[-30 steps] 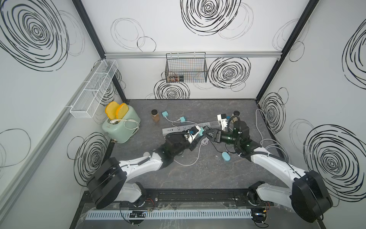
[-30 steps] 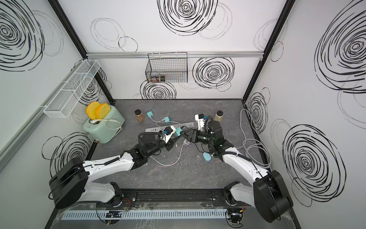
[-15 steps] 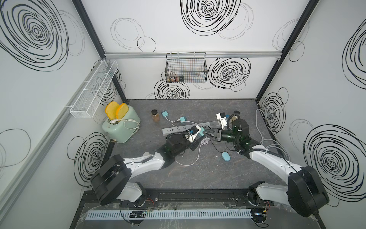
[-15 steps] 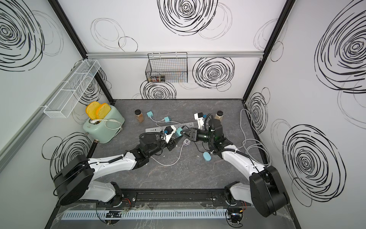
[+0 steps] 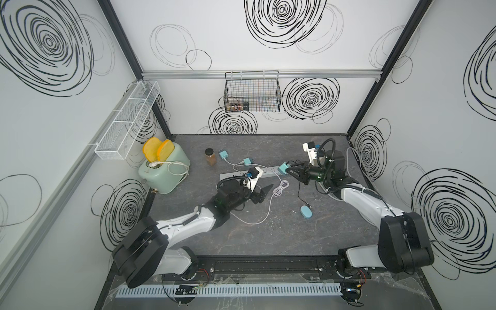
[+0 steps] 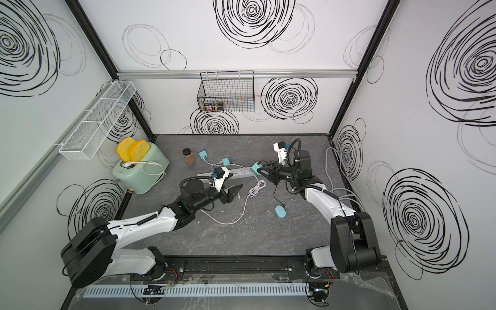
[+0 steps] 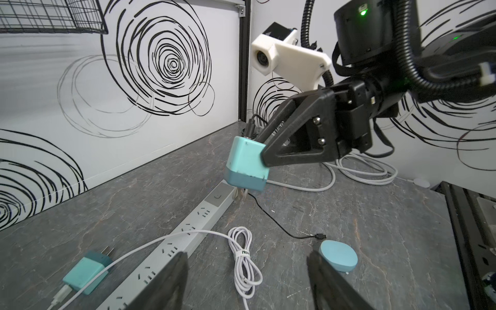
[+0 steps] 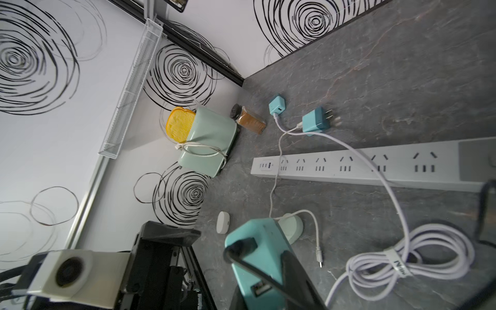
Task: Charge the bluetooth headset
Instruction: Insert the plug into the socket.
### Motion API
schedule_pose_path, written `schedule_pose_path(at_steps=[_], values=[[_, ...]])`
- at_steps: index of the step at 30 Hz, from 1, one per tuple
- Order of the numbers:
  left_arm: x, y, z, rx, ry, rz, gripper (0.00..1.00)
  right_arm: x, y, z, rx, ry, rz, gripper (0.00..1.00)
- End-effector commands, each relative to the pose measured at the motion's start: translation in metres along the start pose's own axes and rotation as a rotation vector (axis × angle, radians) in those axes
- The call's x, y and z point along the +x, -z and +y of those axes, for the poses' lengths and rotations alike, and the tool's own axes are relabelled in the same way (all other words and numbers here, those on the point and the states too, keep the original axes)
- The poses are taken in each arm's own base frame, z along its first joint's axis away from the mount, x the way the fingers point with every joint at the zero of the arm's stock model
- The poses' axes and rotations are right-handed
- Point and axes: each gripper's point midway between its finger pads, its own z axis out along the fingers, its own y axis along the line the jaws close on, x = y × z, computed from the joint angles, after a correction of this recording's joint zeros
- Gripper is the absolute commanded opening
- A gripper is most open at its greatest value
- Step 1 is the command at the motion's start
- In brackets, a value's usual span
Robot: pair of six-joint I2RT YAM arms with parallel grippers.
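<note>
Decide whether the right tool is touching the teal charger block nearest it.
Touching. The left wrist view shows the right tool clamped against the sides of the teal charger block, no gap.

Bright, even, soft-shadowed light throughout; wrist views bend at edges; nearest black fingers (image 7: 166, 281) blurred.

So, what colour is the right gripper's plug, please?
The plug is two-tone teal; left wrist view.

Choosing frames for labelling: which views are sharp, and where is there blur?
Both top views: evenly lit, sharp. Left wrist: held charger crisp, left gripper fingers blurred. Right wrist: power strip sharp, held charger soft up close.
</note>
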Motion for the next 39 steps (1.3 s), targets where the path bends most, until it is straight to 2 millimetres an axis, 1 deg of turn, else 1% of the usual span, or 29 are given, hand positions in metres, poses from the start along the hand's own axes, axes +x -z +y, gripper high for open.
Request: schedule_pose_path(at_steps=[1, 3, 5, 6, 9, 11, 14, 18, 21, 26, 30, 33, 39], values=[[0.009, 0.017, 0.013, -0.072, 0.100, 0.005, 0.73, -0.007, -0.005, -0.022, 0.020, 0.278, 0.033, 0.04], [0.015, 0.027, 0.018, -0.101, 0.144, 0.001, 0.72, -0.002, -0.014, -0.041, 0.041, 0.350, 0.081, 0.05], [0.023, 0.033, 0.020, -0.113, 0.184, 0.005, 0.72, 0.005, -0.024, -0.063, 0.065, 0.398, 0.134, 0.06], [0.027, 0.035, 0.019, -0.110, 0.196, 0.008, 0.72, 0.007, -0.027, -0.070, 0.058, 0.429, 0.157, 0.06], [0.033, 0.041, 0.012, -0.079, 0.221, -0.001, 0.71, 0.027, -0.038, -0.087, -0.010, 0.536, 0.261, 0.05], [0.035, 0.044, 0.005, -0.053, 0.219, -0.013, 0.71, 0.039, -0.039, -0.097, -0.068, 0.623, 0.316, 0.04], [0.038, 0.047, -0.002, -0.041, 0.188, -0.017, 0.71, 0.043, -0.041, -0.117, -0.082, 0.645, 0.345, 0.04], [0.047, 0.047, -0.001, -0.052, 0.152, -0.004, 0.71, 0.056, -0.046, -0.122, -0.185, 0.692, 0.370, 0.04], [0.055, 0.043, -0.002, -0.045, 0.142, 0.022, 0.71, 0.063, -0.046, -0.120, -0.250, 0.702, 0.380, 0.04], [0.061, 0.038, -0.006, -0.010, 0.138, 0.036, 0.71, 0.064, -0.046, -0.121, -0.280, 0.726, 0.365, 0.03], [0.064, 0.036, -0.007, -0.004, 0.125, 0.041, 0.71, 0.067, -0.051, -0.120, -0.304, 0.727, 0.341, 0.04], [0.060, 0.038, -0.016, 0.049, 0.117, 0.017, 0.71, 0.071, -0.056, -0.120, -0.327, 0.733, 0.335, 0.04], [0.045, 0.046, -0.023, 0.095, 0.145, -0.075, 0.71, 0.082, -0.062, -0.122, -0.350, 0.723, 0.355, 0.04]])
